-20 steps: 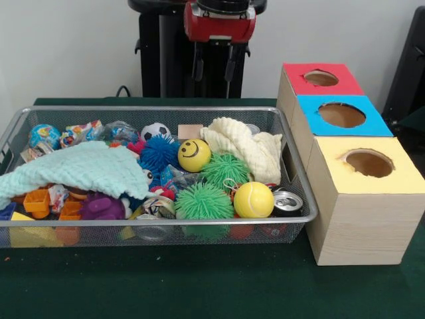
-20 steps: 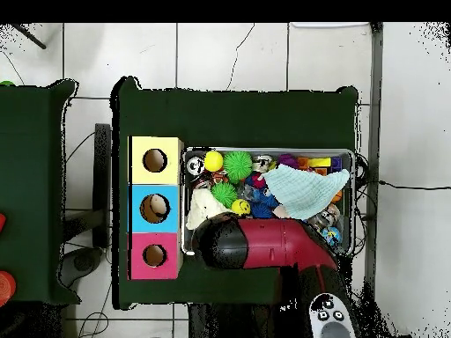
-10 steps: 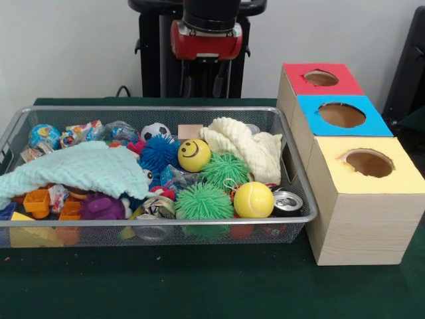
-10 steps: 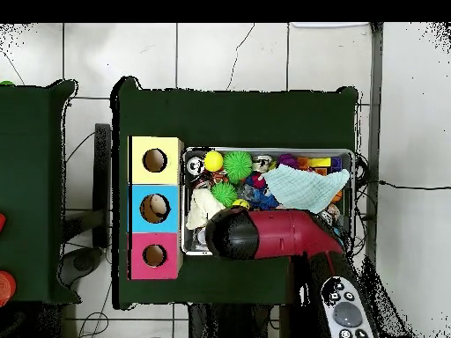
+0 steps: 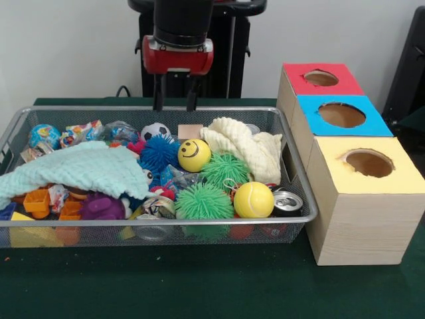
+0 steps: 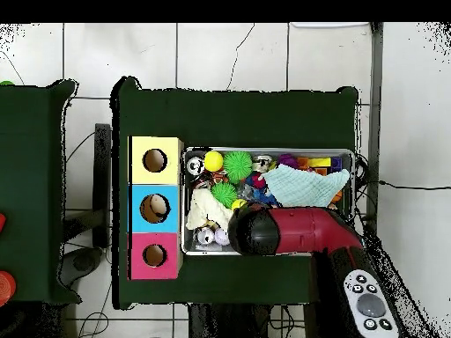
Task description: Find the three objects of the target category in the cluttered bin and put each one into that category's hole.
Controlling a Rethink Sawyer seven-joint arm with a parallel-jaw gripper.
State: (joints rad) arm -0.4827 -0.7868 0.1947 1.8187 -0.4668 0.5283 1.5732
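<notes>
Presently, front view: gripper hanging over far rim of bin, two dark fingers spread apart, nothing between them, tips just above the rim line. Directly below, at 6 o'clock from the gripper, a soccer-pattern ball and a small tan block. Bin crowded: mint towel draped across the 9 o'clock half, cream towel at 2 o'clock, smiley ball near centre, tennis ball at 5 o'clock beside a crushed can. One printed piece, white with coloured patches, lodged at 10 o'clock against the far wall; others not identifiable. Yellow-topped box with hole standing at 3 o'clock of the bin, on the green bench.

Overhead view: red arm covering the bin's 6 o'clock edge; gripper hidden beneath it. Hole at 9 o'clock of bin, nearest the yellow ball.
</notes>
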